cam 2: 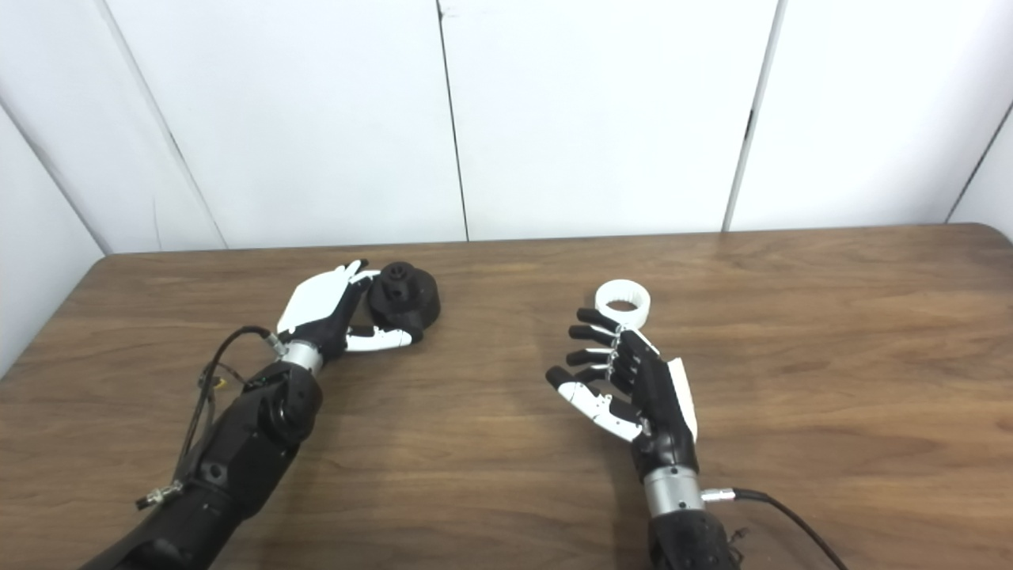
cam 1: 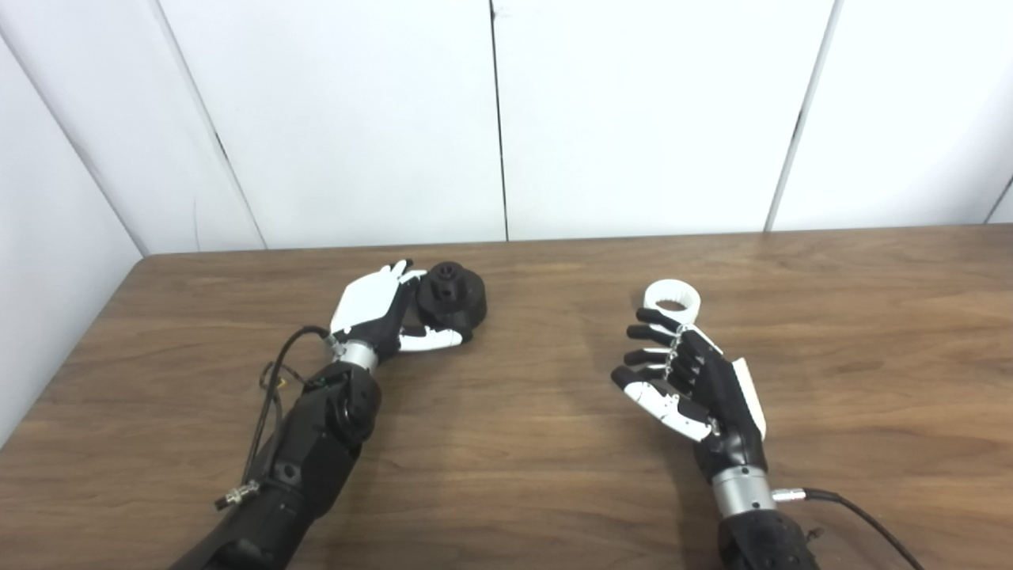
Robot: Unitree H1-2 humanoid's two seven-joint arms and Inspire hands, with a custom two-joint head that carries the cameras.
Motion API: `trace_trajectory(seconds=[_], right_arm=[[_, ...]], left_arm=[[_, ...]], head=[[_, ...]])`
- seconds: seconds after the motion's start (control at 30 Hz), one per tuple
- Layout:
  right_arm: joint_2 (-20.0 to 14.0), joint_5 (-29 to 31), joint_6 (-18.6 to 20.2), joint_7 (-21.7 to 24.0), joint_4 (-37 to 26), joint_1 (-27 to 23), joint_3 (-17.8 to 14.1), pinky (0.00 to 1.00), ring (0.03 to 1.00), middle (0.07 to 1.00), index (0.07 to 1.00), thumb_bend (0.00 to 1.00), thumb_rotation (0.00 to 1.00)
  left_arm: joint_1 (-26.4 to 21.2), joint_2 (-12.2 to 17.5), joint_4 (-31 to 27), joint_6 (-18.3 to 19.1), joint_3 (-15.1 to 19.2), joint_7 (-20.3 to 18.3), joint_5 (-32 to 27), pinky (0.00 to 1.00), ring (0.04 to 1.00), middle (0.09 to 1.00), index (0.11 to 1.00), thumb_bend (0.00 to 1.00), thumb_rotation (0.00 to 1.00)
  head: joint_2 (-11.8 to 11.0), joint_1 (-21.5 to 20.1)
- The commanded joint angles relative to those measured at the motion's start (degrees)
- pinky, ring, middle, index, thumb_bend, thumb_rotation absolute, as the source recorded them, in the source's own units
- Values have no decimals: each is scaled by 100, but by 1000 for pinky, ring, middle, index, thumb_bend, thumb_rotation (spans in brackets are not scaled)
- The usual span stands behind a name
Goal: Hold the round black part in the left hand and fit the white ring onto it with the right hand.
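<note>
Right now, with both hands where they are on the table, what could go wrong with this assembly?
1. The left hand is open around the round black part, not closed on it; closing could push it away.
2. The right hand is partly closed just short of the white ring; reaching forward, its fingertips could knock the ring away across the table.

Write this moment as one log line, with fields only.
left hand: open around round black part | right hand: partly closed, near white ring | ring: on table, unfitted
</note>
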Motion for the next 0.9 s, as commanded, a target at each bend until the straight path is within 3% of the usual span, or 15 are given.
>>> trace_trajectory(seconds=[0.0,0.2,0.87], right_arm=[[-19,-30,-65,11,-52,89,-20,489,594,702,739,697,224],[-11,-60,-80,-22,-24,86,-25,485,592,697,736,697,230],[4,-94,-105,-44,-32,126,-24,477,585,690,734,701,229]], left_arm=[[-387,6,10,-189,103,328,-107,959,1000,1000,775,867,545],[-392,-37,191,-583,241,578,-401,939,993,982,692,790,385],[-278,-114,87,-829,274,722,-637,946,962,940,588,772,300]], head=[[2,3],[14,7],[59,7]])
